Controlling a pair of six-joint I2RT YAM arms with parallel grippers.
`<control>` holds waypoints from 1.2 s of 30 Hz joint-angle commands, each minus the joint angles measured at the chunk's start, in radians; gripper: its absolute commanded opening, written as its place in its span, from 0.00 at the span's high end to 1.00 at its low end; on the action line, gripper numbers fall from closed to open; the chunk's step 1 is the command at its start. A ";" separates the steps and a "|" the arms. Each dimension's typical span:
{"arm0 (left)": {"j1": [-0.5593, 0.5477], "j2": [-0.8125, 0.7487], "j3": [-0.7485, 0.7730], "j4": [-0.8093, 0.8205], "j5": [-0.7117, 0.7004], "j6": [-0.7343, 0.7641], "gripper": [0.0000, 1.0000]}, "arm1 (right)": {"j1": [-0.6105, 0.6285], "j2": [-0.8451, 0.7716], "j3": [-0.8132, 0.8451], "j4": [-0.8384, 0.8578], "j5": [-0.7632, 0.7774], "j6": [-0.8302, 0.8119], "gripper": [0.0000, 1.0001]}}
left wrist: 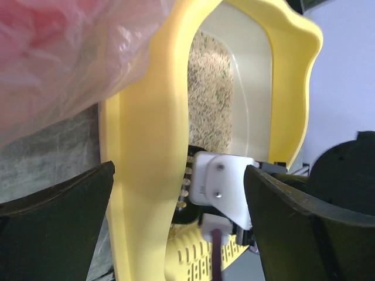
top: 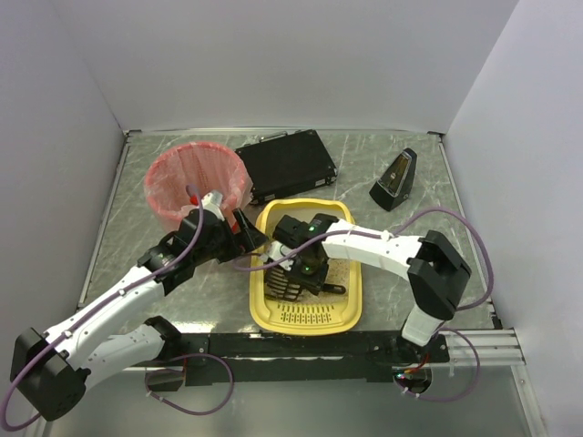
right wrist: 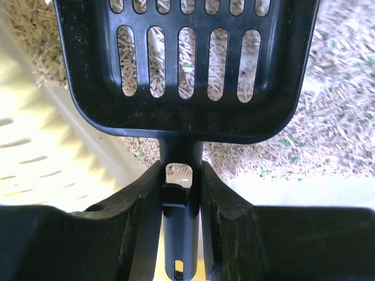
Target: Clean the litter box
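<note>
View from above: a yellow litter box sits on a grey-green marbled table, at 6 o'clock from the table's middle, close to the arm bases. Its slotted strip is at the near end. Beige litter covers part of the floor.

The right gripper is inside the box, pressed together on the handle of a black slotted scoop. The scoop's blade rests low over the litter. The left gripper is spread wide at the box's 10 o'clock corner. The yellow rim runs between its fingers, not pinched. Whether a finger touches the rim cannot be told.

The box looks like stiff, glossy plastic, so probably light when bare but heavier with litter, and likely slippery. The litter is loose and would slide if the box tilts, so it should be kept level. The broad rolled rim at a corner or long side seems the best place to hold.

A round bin with a pink liner stands at 10 o'clock, just beside the left gripper. A flat black case lies at 12 o'clock, near the box's far end. A small black wedge stands at 2 o'clock, well apart. Plain white walls close in the table on three sides
</note>
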 commanded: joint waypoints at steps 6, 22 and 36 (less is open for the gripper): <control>-0.010 -0.007 0.018 -0.030 0.012 -0.005 0.03 | -0.083 -0.099 -0.005 0.148 -0.072 0.140 1.00; -0.010 0.004 0.037 -0.030 0.007 0.002 0.03 | -0.135 -0.288 -0.065 0.080 0.060 0.265 1.00; -0.016 0.002 0.095 0.003 0.033 0.038 0.03 | -0.135 -0.486 -0.175 0.166 0.246 0.209 1.00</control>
